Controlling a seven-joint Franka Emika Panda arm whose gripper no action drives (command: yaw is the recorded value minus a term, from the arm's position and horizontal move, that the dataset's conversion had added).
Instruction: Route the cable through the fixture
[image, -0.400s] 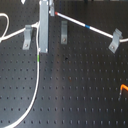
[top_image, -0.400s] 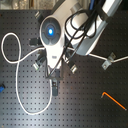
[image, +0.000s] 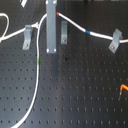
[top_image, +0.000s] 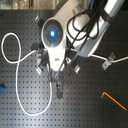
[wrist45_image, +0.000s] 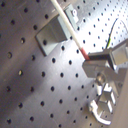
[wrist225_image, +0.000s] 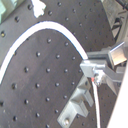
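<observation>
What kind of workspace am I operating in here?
Most likely a lab bench: the surface is a black perforated breadboard with a regular grid of holes, grey metal clip fixtures stand on it, and a white cable with coloured bands is laid across it. An orange tool lies to one side.

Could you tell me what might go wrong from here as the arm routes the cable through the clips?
The gripper holds the cable at its red band, close beside the middle clip; a finger could strike the clip. The slack loop on the board could drag or snag on the left clip.
</observation>
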